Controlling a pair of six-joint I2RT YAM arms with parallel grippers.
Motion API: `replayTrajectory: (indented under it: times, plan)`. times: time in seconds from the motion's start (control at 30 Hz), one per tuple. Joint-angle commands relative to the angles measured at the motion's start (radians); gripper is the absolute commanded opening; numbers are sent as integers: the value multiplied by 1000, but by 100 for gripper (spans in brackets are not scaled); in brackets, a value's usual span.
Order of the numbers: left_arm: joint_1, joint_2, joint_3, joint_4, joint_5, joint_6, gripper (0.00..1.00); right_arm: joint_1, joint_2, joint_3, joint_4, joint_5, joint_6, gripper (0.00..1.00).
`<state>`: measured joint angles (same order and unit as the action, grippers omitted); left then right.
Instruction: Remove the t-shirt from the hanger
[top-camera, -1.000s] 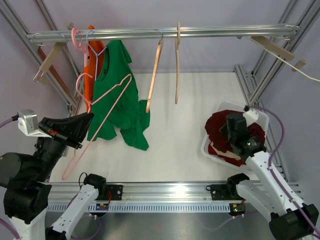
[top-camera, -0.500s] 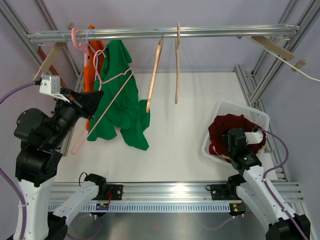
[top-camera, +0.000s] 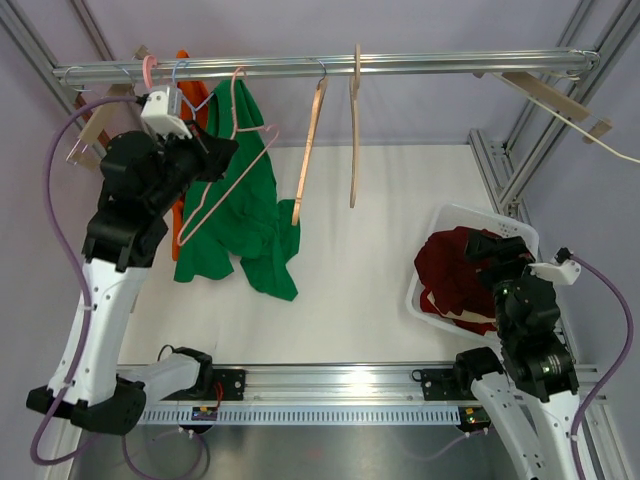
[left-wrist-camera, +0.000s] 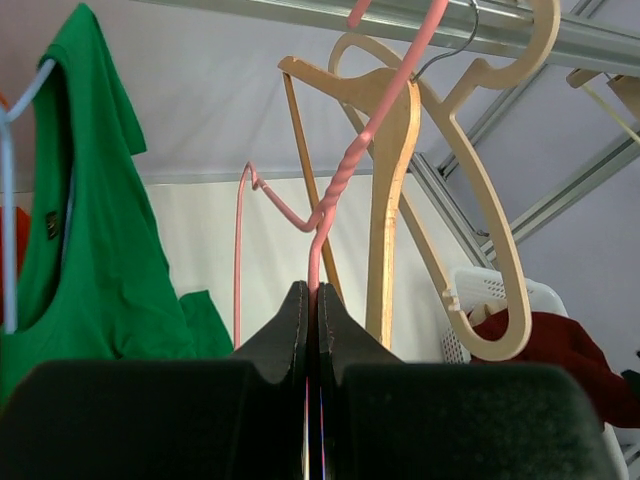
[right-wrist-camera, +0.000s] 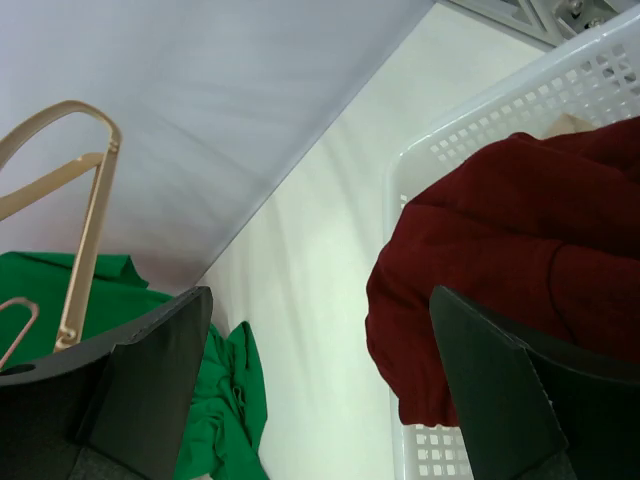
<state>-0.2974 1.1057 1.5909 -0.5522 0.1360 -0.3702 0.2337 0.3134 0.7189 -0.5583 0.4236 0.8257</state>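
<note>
1. The left gripper (left-wrist-camera: 310, 300) is pinching the thin pink wire hanger (left-wrist-camera: 345, 178) tightly by its neck, lifting the hook beside the silver metal rail (top-camera: 420, 64), apparently for rehanging.
2. The right gripper (right-wrist-camera: 320, 390) is hovering wide open over the white plastic lattice basket (right-wrist-camera: 520, 110), where the dark red t-shirt (top-camera: 450, 275) is lying, free of the hanger.

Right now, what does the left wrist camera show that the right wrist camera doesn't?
Only the left wrist view: the left jaws shut on the pink hanger, the metal rail overhead, and the green t-shirt up at its collar.

Only the right wrist view: the right jaws standing wide open and empty, and the basket up close, showing its mesh wall.

Both: the green t-shirt, a wooden hanger, and the white basket holding dark red clothes.
</note>
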Motion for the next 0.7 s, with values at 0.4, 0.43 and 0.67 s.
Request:
replayTrajectory:
  times: [0.4,0.43,0.67]
  plan:
    - [-3,218,81,288,134,-59,0,-7,-60,-27,-32,-196,-151,100]
    - [-3,227,83,291,139,-61,0,-5,-65,-38,-25,-201,-154,99]
    - [-5,284,95,325,149,-82,0,-7,-50,-61,9,-255,-166,98]
